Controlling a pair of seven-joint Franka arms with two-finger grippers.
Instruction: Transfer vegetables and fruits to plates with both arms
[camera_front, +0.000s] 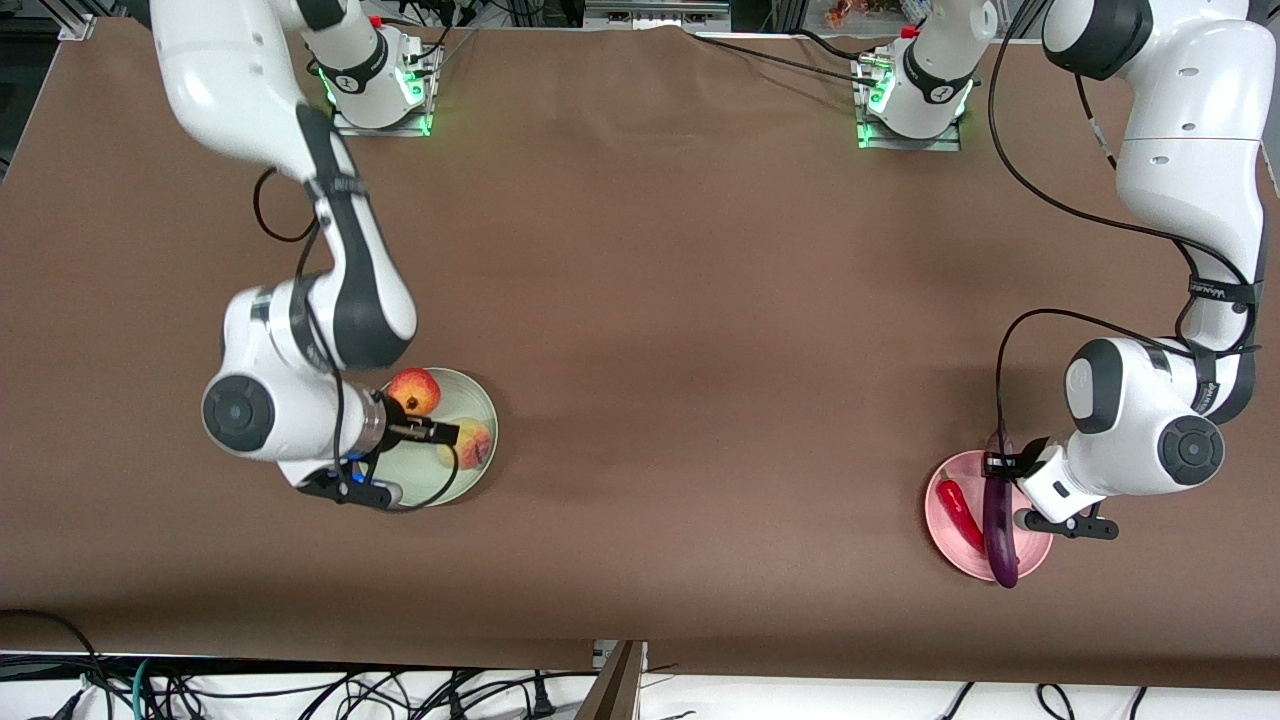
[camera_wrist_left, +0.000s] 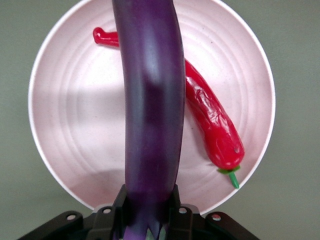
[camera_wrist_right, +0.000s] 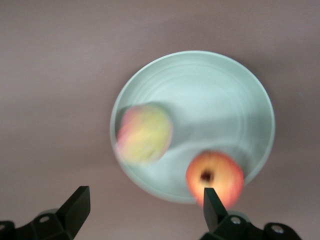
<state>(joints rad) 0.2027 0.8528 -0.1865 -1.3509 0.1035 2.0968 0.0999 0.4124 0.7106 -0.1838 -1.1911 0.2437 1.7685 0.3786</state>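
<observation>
- Step: last drops. Left gripper (camera_wrist_left: 150, 220) is clamped on the stem end of the eggplant (camera_front: 998, 535), lower right of the front view, over the pink plate (camera_front: 1035, 562); the chili (camera_front: 960, 514) lies on that plate already.
- Right gripper (camera_wrist_right: 145, 205) hangs spread wide and empty over the green plate (camera_front: 487, 400), lower left; apple (camera_front: 415, 391) rests on the plate, and the peach (camera_wrist_right: 144, 133), blurred, prob. just landing.
- Next: left needs to lower the eggplant beside the chili, let go, lift straight up. Right only has to rise.
- Writing: small white lettering on the left arm's strap, upper right; can't read it.
</observation>
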